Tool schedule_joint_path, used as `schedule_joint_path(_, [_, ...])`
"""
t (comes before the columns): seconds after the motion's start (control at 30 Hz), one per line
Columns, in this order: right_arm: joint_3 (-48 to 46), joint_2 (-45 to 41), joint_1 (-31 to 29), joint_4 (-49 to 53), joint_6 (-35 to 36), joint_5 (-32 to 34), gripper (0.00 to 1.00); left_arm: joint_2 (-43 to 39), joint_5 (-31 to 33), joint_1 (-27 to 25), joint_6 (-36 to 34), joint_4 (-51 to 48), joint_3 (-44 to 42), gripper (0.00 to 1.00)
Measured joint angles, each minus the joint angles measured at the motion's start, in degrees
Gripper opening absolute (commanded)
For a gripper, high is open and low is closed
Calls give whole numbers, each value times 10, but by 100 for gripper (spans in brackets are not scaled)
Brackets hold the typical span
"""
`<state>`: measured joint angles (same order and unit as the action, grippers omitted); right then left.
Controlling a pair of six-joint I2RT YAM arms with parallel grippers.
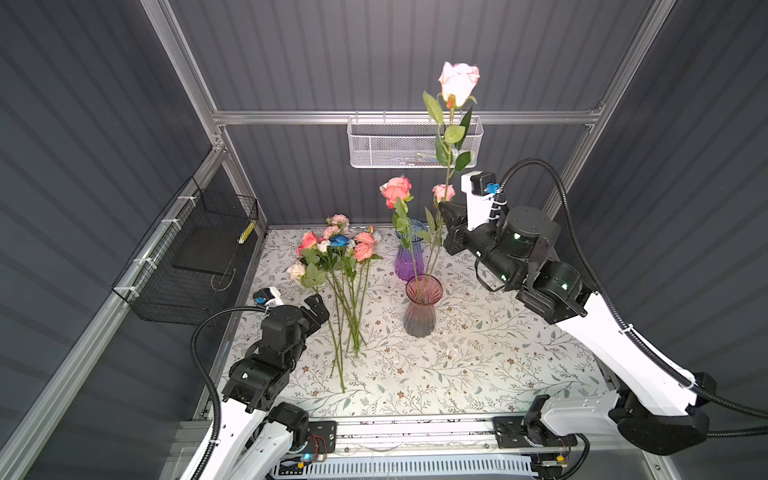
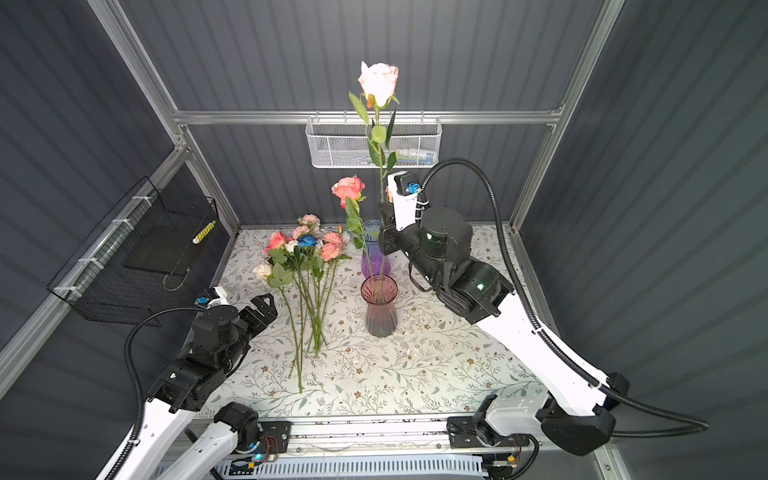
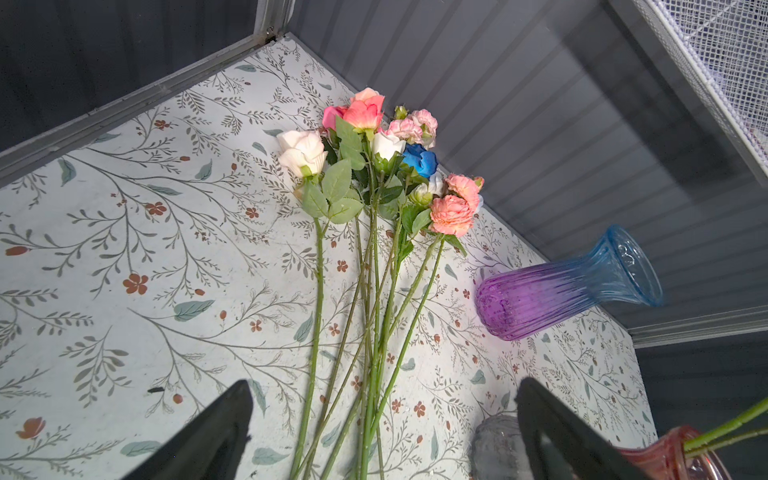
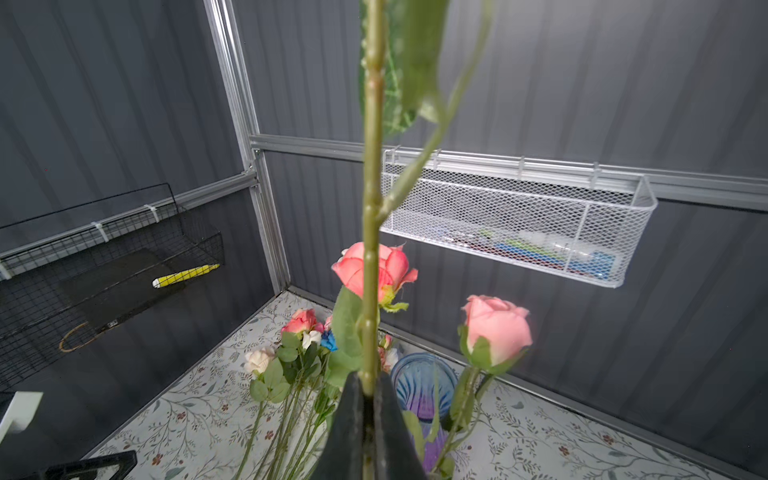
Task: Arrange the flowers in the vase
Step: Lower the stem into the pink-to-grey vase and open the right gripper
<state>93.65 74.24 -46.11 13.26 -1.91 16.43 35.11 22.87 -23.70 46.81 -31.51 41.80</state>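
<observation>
A bunch of flowers (image 1: pixel 337 252) (image 2: pixel 305 249) (image 3: pixel 374 166) lies on the floral table, heads toward the back wall and stems toward the front. A pink glass vase (image 1: pixel 420 307) (image 2: pixel 379 305) stands mid-table with a coral rose (image 1: pixel 396 191) and a small pink rose (image 1: pixel 444 192) (image 4: pixel 496 328) in it. My right gripper (image 1: pixel 448 210) (image 2: pixel 384 214) (image 4: pixel 368 388) is shut on the stem of a tall pale pink rose (image 1: pixel 458 82) (image 2: pixel 378 83), upright above that vase; its lower end is hidden. My left gripper (image 1: pixel 318 305) (image 2: pixel 264 305) (image 3: pixel 385 384) is open beside the bunch's stems, holding nothing.
A purple-and-blue vase (image 1: pixel 409 253) (image 3: pixel 561 291) stands just behind the pink one. A white mesh basket (image 1: pixel 411 143) hangs on the back wall, close to the held rose's leaves. A black wire basket (image 1: pixel 195 257) hangs on the left wall.
</observation>
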Motion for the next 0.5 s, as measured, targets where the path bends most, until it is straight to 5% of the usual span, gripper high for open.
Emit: schedule_joint_path(0.5, [-171, 9, 27, -77, -14, -34, 4, 76, 1, 0, -19, 42, 26, 99])
